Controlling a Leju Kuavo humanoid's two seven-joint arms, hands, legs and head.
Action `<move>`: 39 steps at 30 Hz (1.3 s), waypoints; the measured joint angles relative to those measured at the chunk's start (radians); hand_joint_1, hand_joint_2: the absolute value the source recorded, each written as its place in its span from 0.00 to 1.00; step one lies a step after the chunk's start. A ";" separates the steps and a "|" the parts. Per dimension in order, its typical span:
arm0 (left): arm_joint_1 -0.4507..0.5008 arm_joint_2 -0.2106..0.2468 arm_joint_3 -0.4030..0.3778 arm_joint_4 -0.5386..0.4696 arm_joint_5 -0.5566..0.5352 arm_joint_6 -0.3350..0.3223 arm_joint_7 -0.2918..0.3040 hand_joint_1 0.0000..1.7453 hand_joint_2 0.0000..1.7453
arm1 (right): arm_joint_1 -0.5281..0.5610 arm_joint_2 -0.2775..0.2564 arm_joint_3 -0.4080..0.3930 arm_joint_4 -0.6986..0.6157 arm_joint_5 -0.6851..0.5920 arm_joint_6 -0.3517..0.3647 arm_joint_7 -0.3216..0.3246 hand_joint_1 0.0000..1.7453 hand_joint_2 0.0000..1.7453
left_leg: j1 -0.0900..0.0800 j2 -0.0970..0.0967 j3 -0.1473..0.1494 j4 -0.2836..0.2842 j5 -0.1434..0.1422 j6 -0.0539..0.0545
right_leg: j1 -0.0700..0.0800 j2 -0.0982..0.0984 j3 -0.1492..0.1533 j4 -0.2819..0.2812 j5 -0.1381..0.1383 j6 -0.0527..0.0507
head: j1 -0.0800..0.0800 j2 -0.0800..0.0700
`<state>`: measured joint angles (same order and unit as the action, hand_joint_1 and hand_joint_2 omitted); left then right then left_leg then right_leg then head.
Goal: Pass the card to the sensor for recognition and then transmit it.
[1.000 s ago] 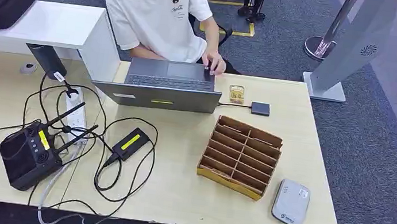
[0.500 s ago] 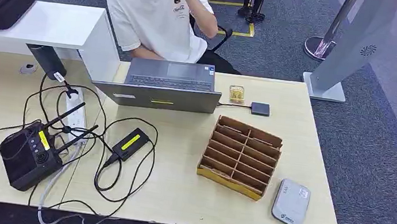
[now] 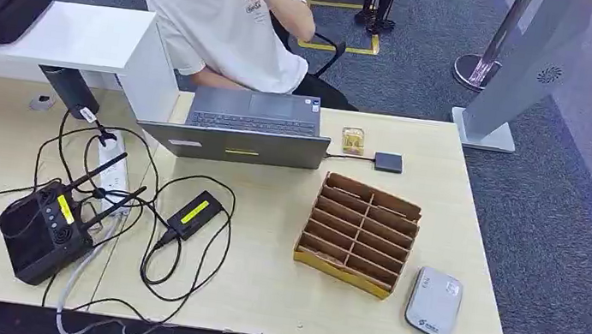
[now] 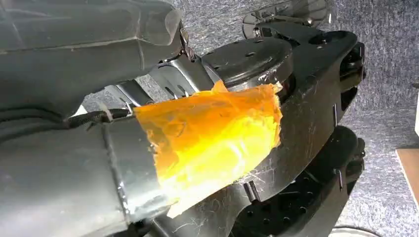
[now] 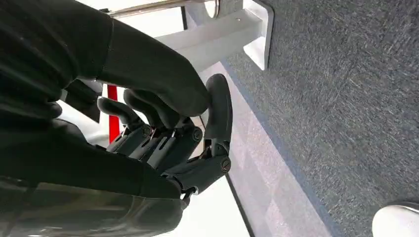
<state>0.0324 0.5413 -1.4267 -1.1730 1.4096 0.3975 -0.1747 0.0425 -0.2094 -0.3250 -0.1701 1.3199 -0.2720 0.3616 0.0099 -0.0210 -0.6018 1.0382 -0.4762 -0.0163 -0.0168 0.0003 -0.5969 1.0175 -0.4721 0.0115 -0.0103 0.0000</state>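
A wooden slotted card rack [image 3: 360, 233] stands on the light table [image 3: 259, 292], right of the middle; I see no card in its slots. A grey flat sensor device [image 3: 434, 303] lies at the table's front right corner. Behind the rack lie a small yellow card-like item [image 3: 353, 140] and a small black square pad [image 3: 388, 162] on a cable. My right hand [image 5: 173, 133] hangs over the carpet beside the table, its fingers loosely bent, thumb tip against the forefinger, holding nothing. My left hand [image 4: 99, 148] hangs low with orange tape [image 4: 212, 133] on it; its fingers are hidden.
A person in a white shirt [image 3: 225, 20] sits behind an open laptop [image 3: 242, 125]. A black radio box [image 3: 42, 233], a power strip [image 3: 112, 169], an adapter [image 3: 195, 212] and loose cables cover the table's left. A grey kiosk [image 3: 522, 67] stands back right.
The person has lifted a hand off the laptop up toward the head and leaned a little to the left. Nothing on the table has moved.
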 joint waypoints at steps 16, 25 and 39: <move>-0.023 0.002 -0.043 0.000 0.011 0.000 -0.005 1.00 0.00 | -0.006 0.006 0.000 0.000 0.018 0.003 0.009 1.00 1.00 | 0.000 0.000 0.001 0.000 0.000 0.000 | 0.000 0.000 0.000 0.000 0.000 -0.001 | 0.000 0.000; -0.030 0.002 -0.054 0.003 0.047 0.001 -0.026 1.00 0.00 | -0.006 0.010 0.000 0.000 0.020 0.003 0.000 1.00 1.00 | 0.000 0.000 0.001 0.000 0.000 0.000 | 0.000 0.000 0.000 0.000 -0.001 -0.001 | 0.000 0.000; -0.050 0.000 -0.084 0.003 0.026 0.032 -0.016 0.00 0.00 | -0.006 0.014 -0.005 0.000 0.029 0.006 0.022 0.00 1.00 | 0.000 0.000 0.001 0.000 0.000 0.000 | 0.000 0.000 0.000 0.000 -0.001 -0.001 | 0.000 0.000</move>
<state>-0.0173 0.5417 -1.5110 -1.1700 1.4355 0.4291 -0.1907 0.0363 -0.1957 -0.3303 -0.1701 1.3485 -0.2659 0.3837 0.0099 -0.0211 -0.6008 1.0382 -0.4764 -0.0165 -0.0168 0.0003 -0.5967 1.0175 -0.4726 0.0107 -0.0103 0.0000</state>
